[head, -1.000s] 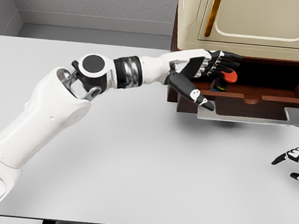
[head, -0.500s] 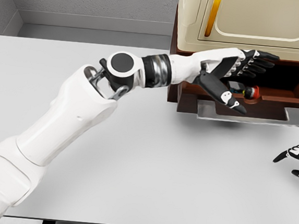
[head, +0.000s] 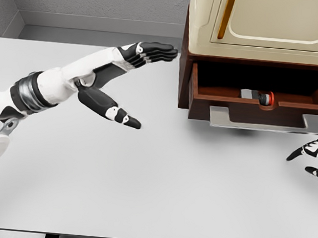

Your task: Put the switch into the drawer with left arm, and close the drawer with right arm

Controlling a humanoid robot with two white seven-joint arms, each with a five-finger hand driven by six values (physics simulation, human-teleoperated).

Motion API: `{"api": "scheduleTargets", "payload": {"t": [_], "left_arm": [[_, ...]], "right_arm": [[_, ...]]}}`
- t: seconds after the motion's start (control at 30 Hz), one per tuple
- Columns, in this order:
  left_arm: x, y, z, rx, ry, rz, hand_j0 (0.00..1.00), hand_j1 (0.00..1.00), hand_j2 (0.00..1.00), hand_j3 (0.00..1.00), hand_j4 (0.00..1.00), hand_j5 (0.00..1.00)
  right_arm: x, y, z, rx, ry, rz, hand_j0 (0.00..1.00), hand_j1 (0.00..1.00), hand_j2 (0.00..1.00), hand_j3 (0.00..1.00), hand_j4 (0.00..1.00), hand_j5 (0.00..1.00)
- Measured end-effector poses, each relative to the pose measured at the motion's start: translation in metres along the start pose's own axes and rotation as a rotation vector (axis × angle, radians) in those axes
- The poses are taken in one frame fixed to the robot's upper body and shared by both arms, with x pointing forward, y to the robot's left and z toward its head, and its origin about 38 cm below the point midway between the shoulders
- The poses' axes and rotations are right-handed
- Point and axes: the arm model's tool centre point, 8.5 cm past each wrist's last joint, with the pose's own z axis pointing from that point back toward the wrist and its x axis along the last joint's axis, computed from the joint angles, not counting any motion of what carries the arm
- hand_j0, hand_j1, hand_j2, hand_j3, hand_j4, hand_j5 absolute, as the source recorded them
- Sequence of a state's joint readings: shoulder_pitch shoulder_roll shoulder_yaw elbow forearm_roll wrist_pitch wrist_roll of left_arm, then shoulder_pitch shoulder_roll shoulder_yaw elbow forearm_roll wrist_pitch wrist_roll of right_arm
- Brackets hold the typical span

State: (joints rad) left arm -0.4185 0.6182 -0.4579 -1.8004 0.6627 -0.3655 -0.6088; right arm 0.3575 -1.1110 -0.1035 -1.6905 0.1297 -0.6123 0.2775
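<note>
Starting from the near edge, the white table (head: 141,190) is seen, and at the lower right of the head view the right hand (head: 314,163) is found resting just above it, only partly in frame. Its dark fingertips are loosely spread and nothing is held by them.

Farther in, on the left side, the left hand (head: 126,77) is held above the table, well apart from the cabinet. Its fingers are extended and relaxed, the thumb is angled down toward the table, and nothing is gripped.

Beyond both hands, at the upper right, the drawer (head: 260,103) is seen pulled out from beneath the cream cabinet (head: 267,22). The switch (head: 259,96) is lying inside it, near the front wall and about mid-width, with its long axis running left to right and its red end toward the right. The first part of the task is therefore judged done.

The remaining move is judged to turn on the grey handle (head: 267,122) across the drawer front. It is set up and to the left of the right hand, with its long bar running crosswise to the push direction. The right hand is clearly the nearer of the two, and a clear gap of table is left between it and the handle's right end.
</note>
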Motion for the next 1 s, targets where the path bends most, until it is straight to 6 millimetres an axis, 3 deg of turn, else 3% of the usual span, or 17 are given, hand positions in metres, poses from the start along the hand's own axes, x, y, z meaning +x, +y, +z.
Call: {"api": "scheduleTargets", "payload": {"t": [0.03, 0.1, 0.17, 0.23, 0.3, 0.37, 0.5, 1.0], "left_arm": [[-0.006, -0.006, 0.030, 0.056, 0.015, -0.003, 1.00, 1.00, 1.00, 1.00, 1.00, 1.00], [-0.008, 0.005, 0.083, 0.164, 0.075, -0.105, 1.00, 1.00, 1.00, 1.00, 1.00, 1.00], [-0.015, 0.042, 0.127, 0.263, 0.204, -0.265, 1.00, 1.00, 1.00, 1.00, 1.00, 1.00], [-0.029, 0.061, 0.175, 0.362, 0.349, -0.341, 1.00, 1.00, 1.00, 1.00, 1.00, 1.00], [-0.039, 0.067, 0.203, 0.430, 0.428, -0.365, 1.00, 1.00, 1.00, 1.00, 1.00, 1.00], [-0.049, 0.064, 0.219, 0.456, 0.484, -0.368, 1.00, 1.00, 1.00, 1.00, 1.00, 1.00], [-0.062, 0.058, 0.227, 0.445, 0.553, -0.383, 1.00, 1.00, 1.00, 1.00, 1.00, 1.00], [-0.075, 0.050, 0.212, 0.449, 0.532, -0.377, 1.00, 1.00, 1.00, 1.00, 1.00, 1.00]], "right_arm": [[0.000, -0.003, -0.001, -0.010, -0.002, 0.005, 0.61, 0.61, 0.61, 0.61, 0.61, 0.61], [-0.001, -0.002, -0.001, -0.013, -0.001, 0.001, 0.62, 0.62, 0.62, 0.62, 0.62, 0.62], [-0.001, -0.005, -0.003, -0.025, -0.003, 0.004, 0.62, 0.62, 0.62, 0.62, 0.62, 0.62], [0.000, -0.007, -0.005, -0.041, -0.007, 0.006, 0.62, 0.62, 0.62, 0.62, 0.62, 0.62], [-0.002, -0.012, -0.010, -0.024, -0.004, 0.078, 0.62, 0.62, 0.62, 0.62, 0.62, 0.62], [-0.005, -0.015, -0.016, -0.024, 0.003, 0.104, 0.62, 0.62, 0.62, 0.62, 0.62, 0.62], [-0.007, 0.000, -0.023, -0.037, -0.012, 0.003, 0.62, 0.62, 0.62, 0.62, 0.62, 0.62], [-0.023, 0.009, -0.021, -0.034, 0.028, -0.043, 0.62, 0.62, 0.62, 0.62, 0.62, 0.62]]}}
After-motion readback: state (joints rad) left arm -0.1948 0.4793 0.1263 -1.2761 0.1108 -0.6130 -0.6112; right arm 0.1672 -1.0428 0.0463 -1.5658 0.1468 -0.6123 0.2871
